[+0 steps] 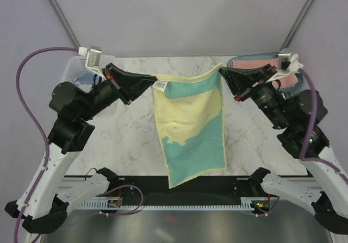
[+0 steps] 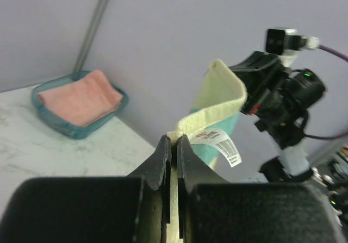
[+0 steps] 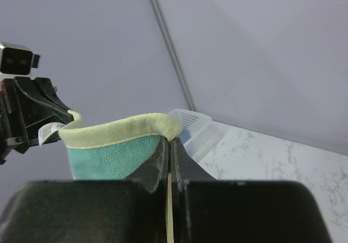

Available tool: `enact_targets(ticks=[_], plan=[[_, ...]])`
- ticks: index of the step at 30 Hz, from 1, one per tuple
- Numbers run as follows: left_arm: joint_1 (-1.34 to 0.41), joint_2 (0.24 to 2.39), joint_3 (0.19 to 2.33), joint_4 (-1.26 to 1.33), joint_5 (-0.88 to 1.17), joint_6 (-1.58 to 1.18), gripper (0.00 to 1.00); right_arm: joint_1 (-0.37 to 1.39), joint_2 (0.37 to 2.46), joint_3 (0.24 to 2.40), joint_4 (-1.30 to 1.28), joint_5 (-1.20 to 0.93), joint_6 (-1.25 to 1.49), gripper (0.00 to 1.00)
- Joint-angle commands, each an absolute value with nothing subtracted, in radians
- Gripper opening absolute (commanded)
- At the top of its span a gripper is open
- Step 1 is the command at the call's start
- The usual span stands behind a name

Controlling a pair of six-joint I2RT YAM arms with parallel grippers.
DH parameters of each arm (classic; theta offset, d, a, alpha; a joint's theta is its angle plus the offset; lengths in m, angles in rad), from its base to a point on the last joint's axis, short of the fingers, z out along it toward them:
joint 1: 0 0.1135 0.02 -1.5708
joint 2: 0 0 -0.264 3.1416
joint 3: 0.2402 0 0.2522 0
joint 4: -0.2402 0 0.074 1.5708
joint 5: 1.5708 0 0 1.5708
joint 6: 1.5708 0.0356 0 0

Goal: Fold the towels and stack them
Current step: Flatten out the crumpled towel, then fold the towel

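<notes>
Top external view: the small pale-yellow terry towel with a big teal patch (image 1: 190,129) was hanging like laundry on a line, stretched between the two arms above the white marbled table (image 1: 125,134). The left gripper (image 1: 154,82) was pinched tight on its top left corner, right by the white barcode label (image 1: 161,84). The right gripper (image 1: 222,72) was clamped on the top right corner. The towel drooped a bit skewed towards the near edge, and I couldn't tell if its bottom hem touched anything. Back right, the folded salmon-pink towel (image 1: 253,64) sat in a shallow teal basket (image 1: 244,58), partly hidden behind the right arm. Back left was a white slotted plastic basket (image 1: 73,69) with a grey-blue cloth (image 1: 84,81) in it, too small to make out more.

Left wrist view: the two black fingers were pressed together with the yellow hem squeezed between them. The label hung just past the tips. The towel's top edge ran across to the right gripper, which had the far corner. The pink towel lay neatly folded inside its teal basket on the table, well apart from all this.

Right wrist view: same story mirrored, jaws closed on the yellow hem, teal patch hanging below it, the left gripper gripping the other end, and the white basket behind on the table
</notes>
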State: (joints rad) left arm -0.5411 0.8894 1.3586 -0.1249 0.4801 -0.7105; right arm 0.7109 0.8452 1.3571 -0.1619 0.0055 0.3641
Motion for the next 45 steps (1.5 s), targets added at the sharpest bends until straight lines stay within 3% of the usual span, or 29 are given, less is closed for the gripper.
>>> enact_targets(ticks=[1,7,11,19,25,45], plan=[[-0.543,0.975,1.306,-0.254,0.241,-0.560,0.02,0.710,0.945,1.269,-0.140,0.155,0.301,0.00],[-0.496,1.210,1.206,-0.239,0.065,-0.468,0.02,0.614,1.207,1.103,0.081,0.140,0.290,0.00],[-0.364,1.434,1.244,-0.116,0.133,-0.446,0.02,0.491,1.470,1.133,0.230,-0.029,0.325,0.00],[-0.281,1.895,1.550,0.038,0.301,-0.393,0.02,0.322,1.844,1.426,0.359,-0.316,0.308,0.00],[-0.256,2.032,1.738,0.040,0.367,-0.391,0.02,0.279,2.058,1.612,0.376,-0.432,0.288,0.00],[-0.301,1.783,1.312,0.060,0.322,-0.252,0.02,0.221,1.822,1.201,0.356,-0.423,0.046,0.00]])
